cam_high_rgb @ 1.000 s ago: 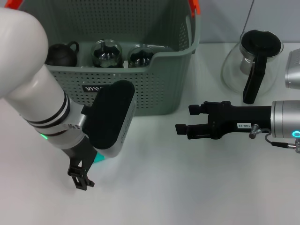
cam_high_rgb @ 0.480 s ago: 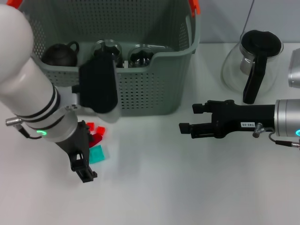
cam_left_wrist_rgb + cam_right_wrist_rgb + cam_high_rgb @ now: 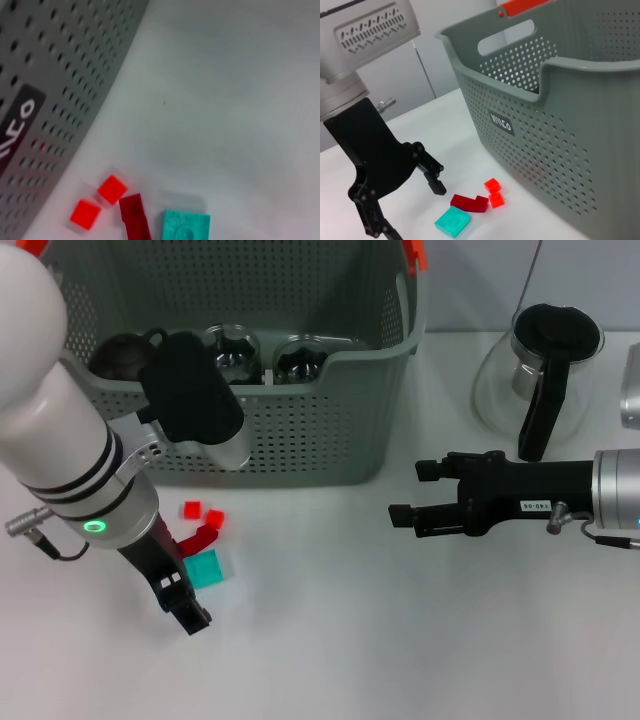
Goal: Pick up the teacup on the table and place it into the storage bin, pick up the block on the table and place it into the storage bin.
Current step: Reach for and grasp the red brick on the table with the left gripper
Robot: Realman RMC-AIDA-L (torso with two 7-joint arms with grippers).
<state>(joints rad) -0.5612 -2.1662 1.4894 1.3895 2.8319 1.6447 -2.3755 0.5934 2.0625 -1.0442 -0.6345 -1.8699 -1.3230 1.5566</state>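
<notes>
The grey-green storage bin stands at the back of the table; its label wall also shows in the left wrist view and the right wrist view. No teacup shows on the table. In front of the bin lie two small red blocks, a dark red piece and a teal block. They also show as red blocks, dark red piece, and teal block. My left gripper hangs open and empty just left of the teal block. My right gripper is open and empty, to the right.
Inside the bin sit a dark teapot and two glass cups. A glass carafe with a black handle stands at the back right, and a metal object is at the right edge. My left forearm hangs over the bin's front-left corner.
My left wrist has swung up and back toward the bin, uncovering the blocks; its gripper shifted slightly right and toward the front. My right gripper drifted a little to the right.
</notes>
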